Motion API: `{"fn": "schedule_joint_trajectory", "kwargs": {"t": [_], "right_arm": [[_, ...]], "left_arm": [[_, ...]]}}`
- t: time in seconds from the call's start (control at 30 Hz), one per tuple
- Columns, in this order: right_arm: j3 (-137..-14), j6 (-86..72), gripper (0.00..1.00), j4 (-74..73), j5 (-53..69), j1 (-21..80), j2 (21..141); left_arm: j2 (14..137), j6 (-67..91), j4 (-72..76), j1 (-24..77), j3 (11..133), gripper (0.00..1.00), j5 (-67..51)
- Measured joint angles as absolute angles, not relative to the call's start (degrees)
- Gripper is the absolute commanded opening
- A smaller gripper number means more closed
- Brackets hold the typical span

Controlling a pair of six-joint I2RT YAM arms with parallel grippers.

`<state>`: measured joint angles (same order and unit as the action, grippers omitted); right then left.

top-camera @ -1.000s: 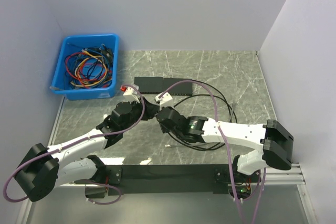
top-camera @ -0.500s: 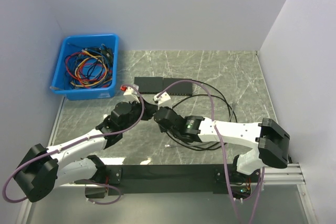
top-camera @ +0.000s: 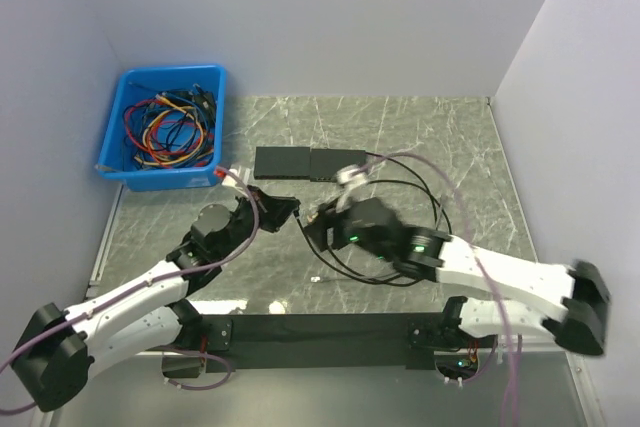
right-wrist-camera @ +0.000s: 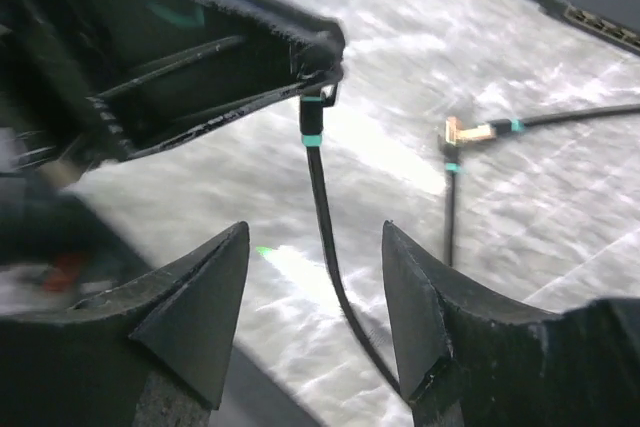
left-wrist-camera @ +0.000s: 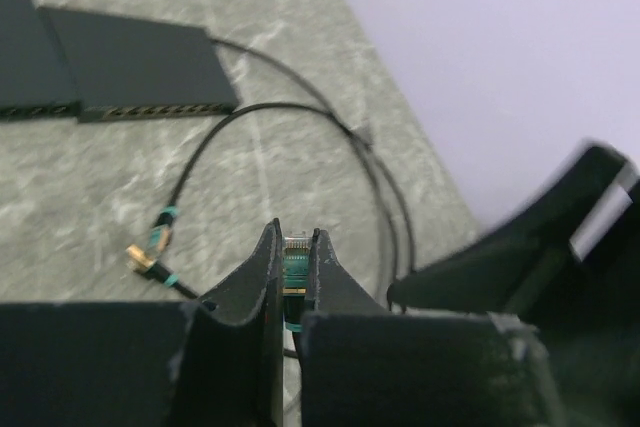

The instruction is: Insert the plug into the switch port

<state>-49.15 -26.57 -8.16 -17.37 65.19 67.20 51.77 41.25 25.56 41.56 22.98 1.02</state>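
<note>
We find the plug (left-wrist-camera: 296, 252) off the table and up in the air, a clear connector with a teal boot, pinched between the two fingers of the left gripper (top-camera: 290, 209), whose jaws are pressed together on its sides so that only the tip shows past them. From the boot the black cable (right-wrist-camera: 330, 267) drops down and loops over the marble table (top-camera: 430, 137), ending in a second plug (left-wrist-camera: 145, 252) that lies loose on the stone. The right gripper (right-wrist-camera: 315, 232) sits just beside, its fingers spread wide with the cable hanging between them and touching neither one, so we judge that it holds nothing. The switch (left-wrist-camera: 140, 77) lies flat well apart from the plug, toward the far side of the table, with its row of ports (left-wrist-camera: 150, 109) on the near edge facing the arms; another black box (left-wrist-camera: 25, 67) sits against its left end. A blue bin (top-camera: 165, 127) of spare cables stands in the far left corner. We read the step as the carry: the plug is gripped but not yet brought to a port. The next move calls for lowering the plug to port height, squaring its tip to one opening, and pushing straight in, with the cable left slack enough to follow.
</note>
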Motion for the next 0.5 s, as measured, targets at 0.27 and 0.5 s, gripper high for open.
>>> {"fn": "schedule_joint_trajectory", "kwargs": {"t": [0.27,0.5], "right_arm": [[-31.70,-35.66,0.53,14.74,13.85,45.60,49.34],[-31.05,-41.47,0.47,29.28,30.20,45.50,53.93]], "left_arm": [[44.62,43.48,39.51,38.26,16.47,0.01,-9.98],[46.98,48.23,57.45,37.30,14.57,0.01,-21.98]]}}
